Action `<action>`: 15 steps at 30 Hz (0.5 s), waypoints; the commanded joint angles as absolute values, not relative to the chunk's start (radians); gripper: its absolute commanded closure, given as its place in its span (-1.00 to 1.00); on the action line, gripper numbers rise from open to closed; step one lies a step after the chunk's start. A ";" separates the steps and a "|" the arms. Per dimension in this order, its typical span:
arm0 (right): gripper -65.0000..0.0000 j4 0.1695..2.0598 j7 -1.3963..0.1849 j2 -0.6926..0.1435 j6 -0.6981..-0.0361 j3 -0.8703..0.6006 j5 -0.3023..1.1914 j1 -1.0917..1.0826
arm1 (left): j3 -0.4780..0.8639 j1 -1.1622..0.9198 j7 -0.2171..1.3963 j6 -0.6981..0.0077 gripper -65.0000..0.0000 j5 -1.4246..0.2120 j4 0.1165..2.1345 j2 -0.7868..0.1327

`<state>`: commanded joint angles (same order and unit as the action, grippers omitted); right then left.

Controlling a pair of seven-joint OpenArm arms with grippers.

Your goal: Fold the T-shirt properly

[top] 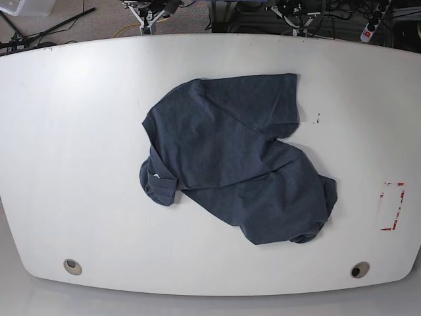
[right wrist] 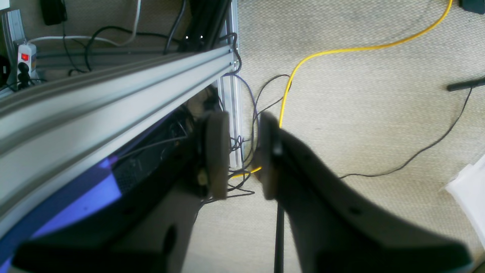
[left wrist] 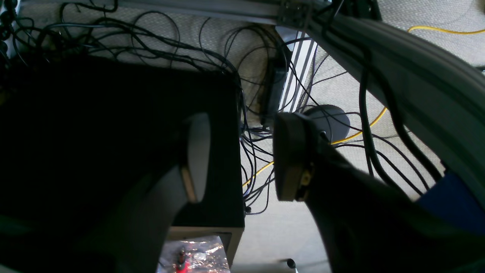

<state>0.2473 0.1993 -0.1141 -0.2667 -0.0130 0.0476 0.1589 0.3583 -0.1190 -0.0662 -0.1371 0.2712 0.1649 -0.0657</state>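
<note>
The T-shirt [top: 237, 155] is dark heathered navy and lies crumpled in the middle of the white table [top: 79, 131], plain side up. One sleeve is bunched at its left and the hem is rumpled at the lower right. No lettering shows. Both arms are drawn back behind the table's far edge, well away from the cloth. My left gripper [left wrist: 242, 159] is open over the floor with nothing between its fingers. My right gripper [right wrist: 242, 155] is also open, with a narrower gap, and holds nothing. Neither wrist view shows the shirt.
A red-marked label [top: 391, 205] sits near the table's right edge, and a small dark mark [top: 318, 118] lies right of the shirt. Two round holes [top: 72, 266] [top: 359, 270] are near the front edge. Below the grippers are carpet, tangled cables [left wrist: 257, 151], an aluminium rail [right wrist: 113, 87] and a yellow cable [right wrist: 341, 49].
</note>
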 joint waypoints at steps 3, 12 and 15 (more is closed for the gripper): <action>0.60 0.236 0.185 -0.104 -0.285 -0.010 0.047 0.127 | 0.450 -0.097 0.019 -0.137 0.24 0.337 0.142 -0.038; 0.60 0.236 0.185 -0.104 -0.285 -0.010 0.047 0.127 | 0.450 -0.113 0.019 -0.137 0.24 0.335 0.148 -0.038; 0.61 0.236 0.186 -0.104 -0.285 -0.010 0.047 0.131 | 0.450 -0.128 0.018 -0.137 0.24 0.331 0.151 -0.038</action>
<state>0.2355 0.1864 -0.1036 -0.2846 -0.0100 0.0468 0.1312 0.4503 -0.1281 0.0176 -0.1373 0.3307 0.1511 -0.0376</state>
